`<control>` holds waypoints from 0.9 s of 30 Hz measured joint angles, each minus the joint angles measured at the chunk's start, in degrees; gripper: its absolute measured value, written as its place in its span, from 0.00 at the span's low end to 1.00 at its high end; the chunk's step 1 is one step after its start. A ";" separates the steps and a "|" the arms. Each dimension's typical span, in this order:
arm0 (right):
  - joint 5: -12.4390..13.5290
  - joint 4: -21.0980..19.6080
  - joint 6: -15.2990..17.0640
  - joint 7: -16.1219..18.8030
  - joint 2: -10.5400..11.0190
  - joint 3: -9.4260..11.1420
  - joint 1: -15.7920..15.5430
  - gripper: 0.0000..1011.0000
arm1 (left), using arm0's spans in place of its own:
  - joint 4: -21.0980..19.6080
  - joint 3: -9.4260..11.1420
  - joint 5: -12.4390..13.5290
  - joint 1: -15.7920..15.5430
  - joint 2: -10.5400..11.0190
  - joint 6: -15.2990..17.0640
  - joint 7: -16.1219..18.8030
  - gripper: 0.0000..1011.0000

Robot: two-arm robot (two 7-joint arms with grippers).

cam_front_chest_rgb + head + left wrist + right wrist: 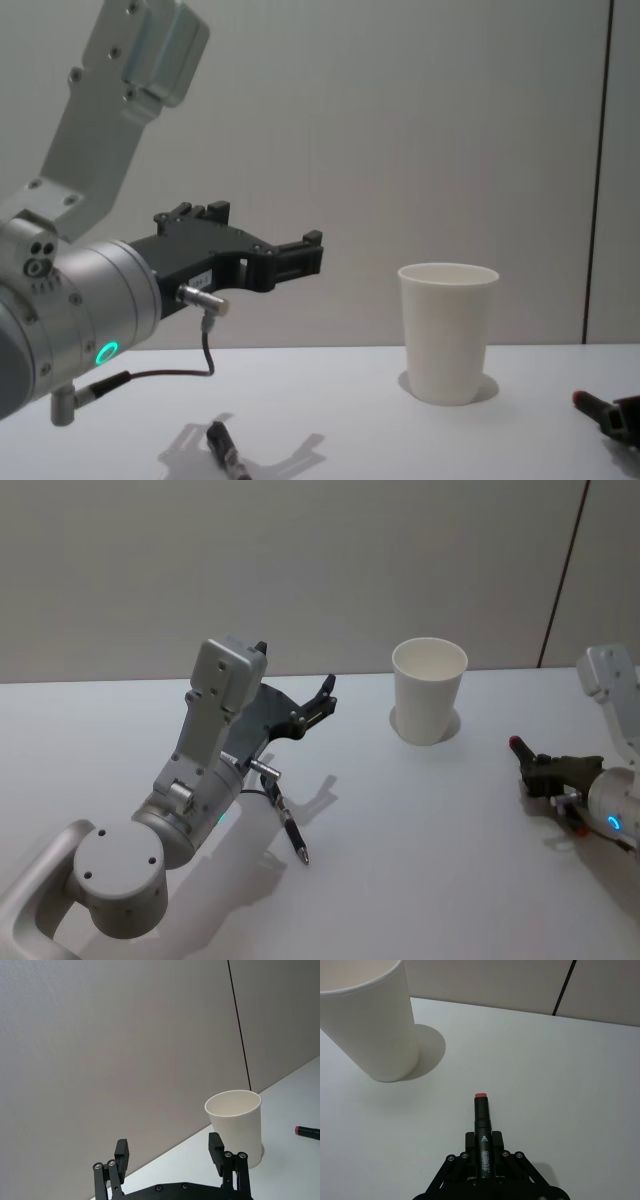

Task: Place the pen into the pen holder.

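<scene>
The pen [481, 1119], black with a red end cap, is clenched in the right pincer [482, 1152] at the right edge of the surface [420, 870]. It lies roughly level and low over the surface, red end pointing left toward the pen holder [428, 692]. The pen holder, a white paper cup, stands upright at the far centre, well apart from the pen. A second pen [292, 836], all dark, lies loose on the near left of the surface beneath the left arm. The left pincer [326, 694] is released, raised above the surface and aimed at the cup from the left, grasping nothing. Hazards, as judged: the pen must be tilted upright over the rim, and a low or off-centre approach would strike the light cup's side and push or topple it. Part of the barrel projects beyond the jaws, so rim contact could swivel it loose. The raised left arm narrows clearance beside the cup.
</scene>
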 joint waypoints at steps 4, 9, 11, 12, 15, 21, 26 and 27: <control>0.00 0.00 0.00 0.00 0.00 0.00 0.00 0.18 | 0.00 0.00 0.00 0.00 0.00 0.00 0.00 0.99; 0.00 0.00 0.00 0.00 0.00 0.00 0.00 0.18 | 0.00 0.00 0.00 0.00 0.00 0.00 0.00 0.99; 0.00 0.00 -0.02 0.01 0.00 0.00 0.00 0.18 | 0.00 0.00 0.00 0.00 0.00 0.00 0.00 0.99; 0.00 0.00 -0.05 0.02 0.00 0.00 0.00 0.18 | 0.00 0.00 0.00 0.00 0.00 0.00 0.00 0.99; 0.00 -0.01 -0.20 0.03 0.02 0.02 -0.01 0.18 | 0.00 0.00 0.00 0.00 0.00 0.00 0.00 0.99; 0.30 -0.34 -1.57 -0.38 0.26 0.52 -0.28 0.18 | 0.00 0.00 0.00 0.00 0.00 0.00 0.00 0.99; 1.13 -1.15 -3.46 -1.38 0.63 1.30 -0.53 0.18 | 0.00 0.00 0.00 0.00 0.00 0.00 0.00 0.99; 1.40 -1.53 -4.08 -1.76 0.78 1.62 -0.62 0.18 | 0.00 0.00 0.00 0.00 0.00 0.00 0.00 0.99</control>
